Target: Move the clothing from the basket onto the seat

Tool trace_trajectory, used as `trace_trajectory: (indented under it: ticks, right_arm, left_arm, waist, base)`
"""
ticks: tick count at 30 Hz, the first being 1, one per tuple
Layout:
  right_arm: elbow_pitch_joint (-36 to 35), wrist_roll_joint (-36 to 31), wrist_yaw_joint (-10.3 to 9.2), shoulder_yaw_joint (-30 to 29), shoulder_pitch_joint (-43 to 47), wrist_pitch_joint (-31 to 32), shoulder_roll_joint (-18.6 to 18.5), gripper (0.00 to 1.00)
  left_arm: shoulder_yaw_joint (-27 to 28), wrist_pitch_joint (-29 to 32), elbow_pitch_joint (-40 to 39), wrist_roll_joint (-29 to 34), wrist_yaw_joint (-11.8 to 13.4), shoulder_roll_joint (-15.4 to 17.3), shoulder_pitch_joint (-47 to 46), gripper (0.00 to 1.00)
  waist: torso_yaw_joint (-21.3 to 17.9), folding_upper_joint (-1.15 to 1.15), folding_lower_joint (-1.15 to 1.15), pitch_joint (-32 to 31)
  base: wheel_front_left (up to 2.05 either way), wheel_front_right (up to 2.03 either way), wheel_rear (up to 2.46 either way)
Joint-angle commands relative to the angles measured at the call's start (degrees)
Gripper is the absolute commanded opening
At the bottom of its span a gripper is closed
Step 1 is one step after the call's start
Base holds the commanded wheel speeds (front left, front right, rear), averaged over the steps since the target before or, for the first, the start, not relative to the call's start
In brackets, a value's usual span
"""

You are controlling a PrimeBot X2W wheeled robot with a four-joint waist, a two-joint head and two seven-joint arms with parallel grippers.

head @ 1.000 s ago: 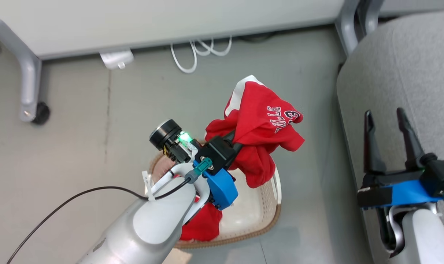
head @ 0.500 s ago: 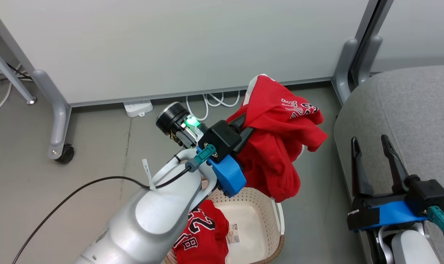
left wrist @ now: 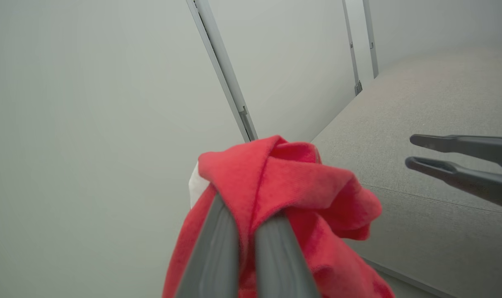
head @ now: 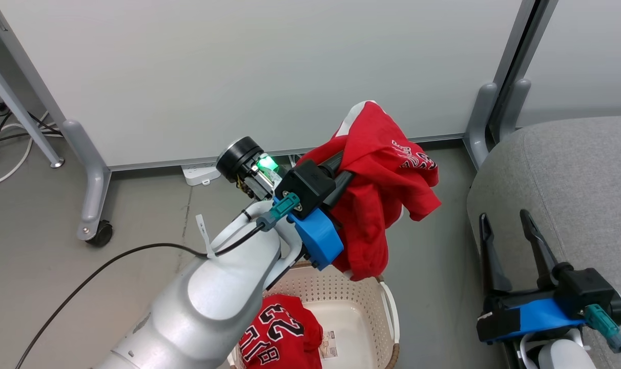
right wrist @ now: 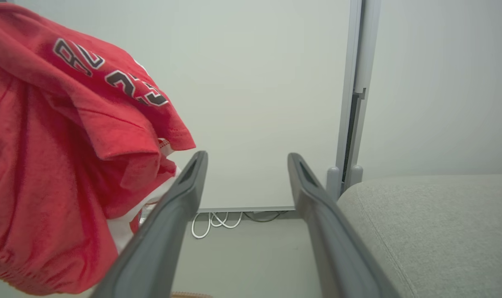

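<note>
My left gripper (head: 344, 166) is shut on a red garment with white trim and lettering (head: 387, 174), which hangs in the air above the basket's far rim. In the left wrist view the cloth (left wrist: 300, 182) drapes over my left gripper (left wrist: 244, 215) and hides the fingertips. The cream basket (head: 359, 289) sits low in the head view and holds the red jersey with 23 (head: 280, 338). The grey seat (head: 572, 179) lies to the right. Beside its edge my right gripper (head: 502, 216) stands open and empty, also seen as the right gripper (right wrist: 247, 156) with the garment (right wrist: 68, 165) to its left.
A white partition panel (head: 239, 77) stands behind, on grey legs with a caster (head: 99, 234). A power strip (head: 200, 174) and white cables (right wrist: 213, 221) lie at its foot. A grey post (head: 482, 118) rises next to the seat. A black cable (head: 110, 259) trails from my left arm.
The head view has tilted up, so the basket sits lower in it. My left gripper has raised the red garment clear of the basket, uncovering the 23 jersey. The right gripper stays open.
</note>
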Motion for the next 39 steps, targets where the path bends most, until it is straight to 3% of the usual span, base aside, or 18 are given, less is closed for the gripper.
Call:
trace_trajectory:
  ticks: [1,17,28,39]
  right_arm:
    - [0.0,-0.4,-0.02,0.5,0.6,-0.3,0.2,1.00]
    - [0.3,0.5,-0.02,11.6,1.7,-0.3,-0.4,1.00]
    - [1.0,1.0,-0.02,20.6,-2.6,-0.3,-0.2,1.00]
    - [7.1,-1.0,-0.02,21.9,-11.4,-0.2,0.2,1.00]
  left_arm:
    - [0.2,-0.3,0.0,-0.4,0.1,0.0,-0.2,0.00]
    - [-1.4,-0.3,-0.5,-1.8,1.1,0.0,0.3,0.00]
    - [-2.8,-0.3,-0.7,-2.5,1.6,0.0,-0.7,0.00]
    - [-4.1,-0.3,-1.2,-3.5,2.2,0.0,-1.6,0.00]
  waist:
    - [0.0,0.00,0.00,0.0]
    - [0.3,0.00,0.00,0.7]
    - [1.1,0.00,0.00,1.5]
    - [1.6,0.00,0.00,2.7]
  base:
    - [0.00,0.00,0.00]
    - [0.00,0.00,0.00]
    - [0.00,0.00,0.00]
    - [0.00,0.00,0.00]
